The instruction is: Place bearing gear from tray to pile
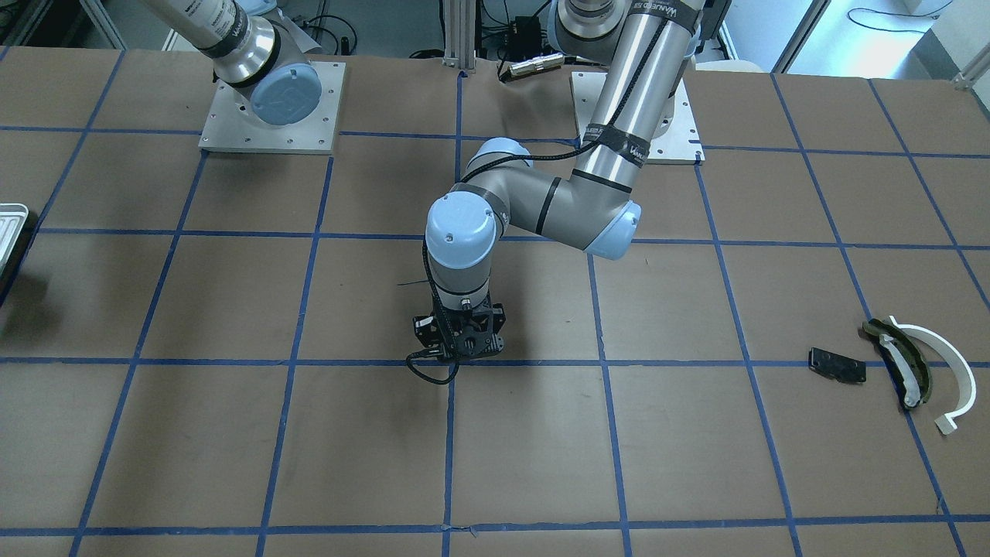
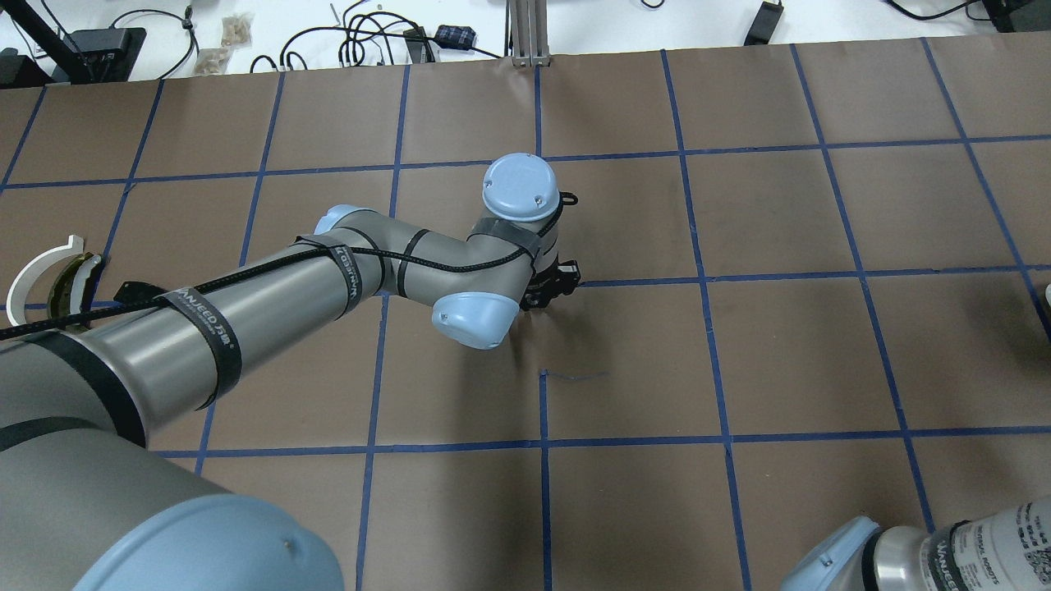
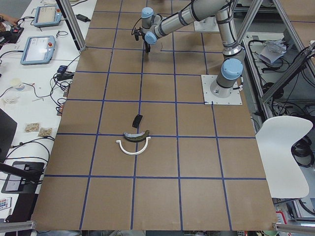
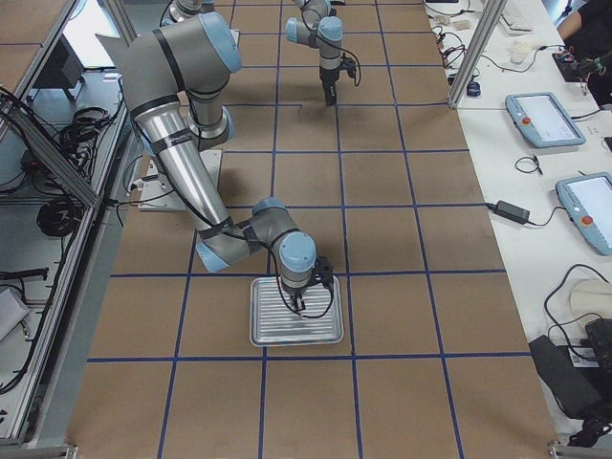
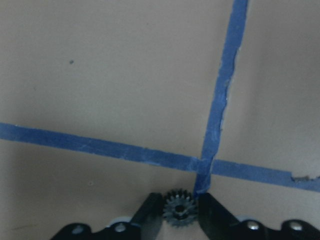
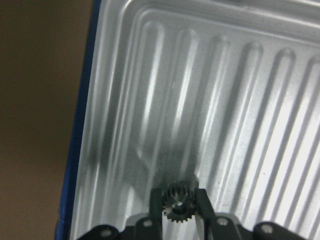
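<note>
The right jaws pinch only teeth, on right gear, and the left jaws are still closing on left gear (image 5: 179, 212); you risk one slipping before the pile (image 1: 901, 362).

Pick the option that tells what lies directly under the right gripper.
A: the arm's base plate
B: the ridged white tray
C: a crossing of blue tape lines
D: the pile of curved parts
B: in the right wrist view the right gripper, shut on a small gear, hangs over the ridged floor of the tray.
</note>
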Controlling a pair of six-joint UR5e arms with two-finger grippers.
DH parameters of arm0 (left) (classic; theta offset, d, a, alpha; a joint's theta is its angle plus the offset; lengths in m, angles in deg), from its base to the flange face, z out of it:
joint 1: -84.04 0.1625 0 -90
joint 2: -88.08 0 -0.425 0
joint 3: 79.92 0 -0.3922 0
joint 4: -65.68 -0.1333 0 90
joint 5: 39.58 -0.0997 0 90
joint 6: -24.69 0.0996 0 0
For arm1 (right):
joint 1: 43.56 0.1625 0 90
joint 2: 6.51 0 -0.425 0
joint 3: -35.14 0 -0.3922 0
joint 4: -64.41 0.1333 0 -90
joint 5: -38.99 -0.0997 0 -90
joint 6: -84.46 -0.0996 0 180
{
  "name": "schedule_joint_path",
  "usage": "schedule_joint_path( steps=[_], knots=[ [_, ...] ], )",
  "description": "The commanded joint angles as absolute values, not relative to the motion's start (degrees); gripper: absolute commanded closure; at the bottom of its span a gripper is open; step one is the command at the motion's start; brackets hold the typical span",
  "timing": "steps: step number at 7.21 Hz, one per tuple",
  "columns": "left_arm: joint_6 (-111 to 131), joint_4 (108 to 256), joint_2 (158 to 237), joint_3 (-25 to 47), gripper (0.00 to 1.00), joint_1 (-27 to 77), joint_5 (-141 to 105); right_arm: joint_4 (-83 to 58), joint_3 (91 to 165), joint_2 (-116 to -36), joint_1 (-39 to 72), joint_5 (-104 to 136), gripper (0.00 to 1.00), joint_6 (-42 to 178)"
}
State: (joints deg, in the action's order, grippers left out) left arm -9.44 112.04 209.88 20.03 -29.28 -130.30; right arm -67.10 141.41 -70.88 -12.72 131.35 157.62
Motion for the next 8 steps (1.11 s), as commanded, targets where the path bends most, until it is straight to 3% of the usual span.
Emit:
schedule_joint_path(
  steps=[1, 4, 6, 8],
  knots=[
    [-9.3, 112.2, 208.2, 20.0, 1.00, -29.4, -130.4, -66.0, 141.4, -74.8, -12.0, 130.9, 0.94, 155.6],
    [1.4, 122.6, 200.7, 20.2, 1.00, -27.3, -134.7, -51.2, 141.1, -89.0, -2.0, 130.9, 0.93, 141.0],
    [10.7, 129.7, 193.0, 20.6, 1.00, -17.3, -135.7, -43.1, 141.0, -95.6, 10.5, 131.0, 0.93, 124.7],
    [31.3, 133.8, 190.7, 23.2, 1.00, 0.1, -135.8, -37.9, 141.0, -98.6, 25.4, 130.3, 0.93, 102.2]
  ],
)
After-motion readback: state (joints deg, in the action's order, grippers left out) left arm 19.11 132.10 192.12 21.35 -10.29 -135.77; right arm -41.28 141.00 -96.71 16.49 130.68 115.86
